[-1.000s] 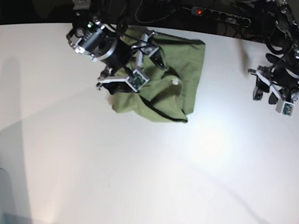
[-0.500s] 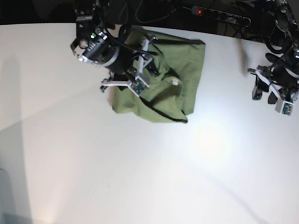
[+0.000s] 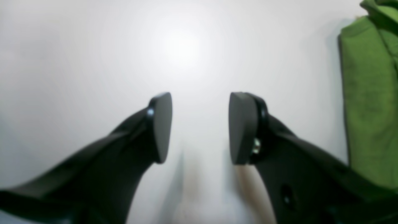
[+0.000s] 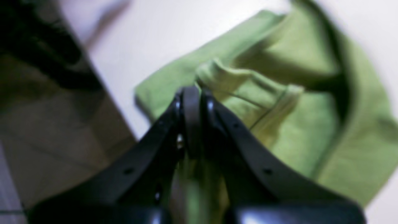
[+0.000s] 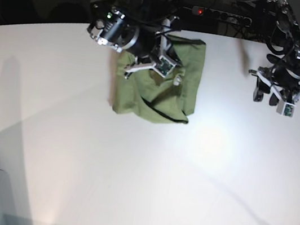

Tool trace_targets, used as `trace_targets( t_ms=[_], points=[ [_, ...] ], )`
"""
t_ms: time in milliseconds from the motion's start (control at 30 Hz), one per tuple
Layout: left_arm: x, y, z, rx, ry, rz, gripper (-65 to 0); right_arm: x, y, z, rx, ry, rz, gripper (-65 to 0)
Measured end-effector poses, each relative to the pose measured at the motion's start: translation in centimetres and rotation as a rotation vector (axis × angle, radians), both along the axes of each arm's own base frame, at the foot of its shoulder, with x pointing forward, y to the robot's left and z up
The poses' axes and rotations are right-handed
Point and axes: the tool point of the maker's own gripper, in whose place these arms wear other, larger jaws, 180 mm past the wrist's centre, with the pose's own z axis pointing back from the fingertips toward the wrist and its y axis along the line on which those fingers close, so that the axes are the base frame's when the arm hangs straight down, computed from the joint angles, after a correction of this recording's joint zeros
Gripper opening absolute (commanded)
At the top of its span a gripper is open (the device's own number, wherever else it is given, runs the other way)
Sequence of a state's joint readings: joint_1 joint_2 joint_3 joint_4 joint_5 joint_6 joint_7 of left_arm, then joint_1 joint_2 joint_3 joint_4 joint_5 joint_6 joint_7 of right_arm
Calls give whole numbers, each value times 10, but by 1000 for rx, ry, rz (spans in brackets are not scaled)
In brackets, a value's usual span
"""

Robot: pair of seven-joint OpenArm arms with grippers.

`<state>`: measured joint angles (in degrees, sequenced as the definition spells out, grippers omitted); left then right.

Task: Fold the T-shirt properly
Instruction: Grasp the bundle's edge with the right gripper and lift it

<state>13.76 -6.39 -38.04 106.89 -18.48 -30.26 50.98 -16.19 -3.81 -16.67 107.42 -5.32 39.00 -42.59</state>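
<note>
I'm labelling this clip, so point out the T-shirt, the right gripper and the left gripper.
T-shirt (image 5: 158,99): base view, lower flat panel.
right gripper (image 4: 192,102): right wrist view, between closed fingers.
left gripper (image 3: 200,127): left wrist view, gap between fingers.

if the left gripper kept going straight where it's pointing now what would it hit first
Probably just the bare white table. The left gripper is open with only tabletop between and ahead of its jaws; the T-shirt lies off to one side, out of that line.

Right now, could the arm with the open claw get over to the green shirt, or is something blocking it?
Probably yes. The left gripper hangs open over bare table, and nothing lies between it and the T-shirt. The right gripper, shut, is at the shirt's far edge, so they might crowd each other there.
</note>
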Motion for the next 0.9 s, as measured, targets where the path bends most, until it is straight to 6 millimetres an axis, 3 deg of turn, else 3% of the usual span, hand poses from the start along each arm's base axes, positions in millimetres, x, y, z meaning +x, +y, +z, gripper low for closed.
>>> trace_targets(
  t_ms=[100,200,467,633,767,900],
  points=[
    [0,0,0,2,0,-1,-368,-13,16,1,22,9,54,-649],
    [0,0,0,1,1,-2,-368,-18,16,-1,7,3,90,-618],
    [1,6,4,26,-1,-10,-368,-35,19,5,-27,-48,201,-312],
    [1,20,23,80,-37,6,-365,-19,8,43,11,-172,168,-241],
    [1,31,36,107,-67,33,-364,10,-30,32,-69,-172,35,-208],
    [5,12,41,1,-122,1,-364,19,-39,21,-60,-129,-22,-199]
  ],
)
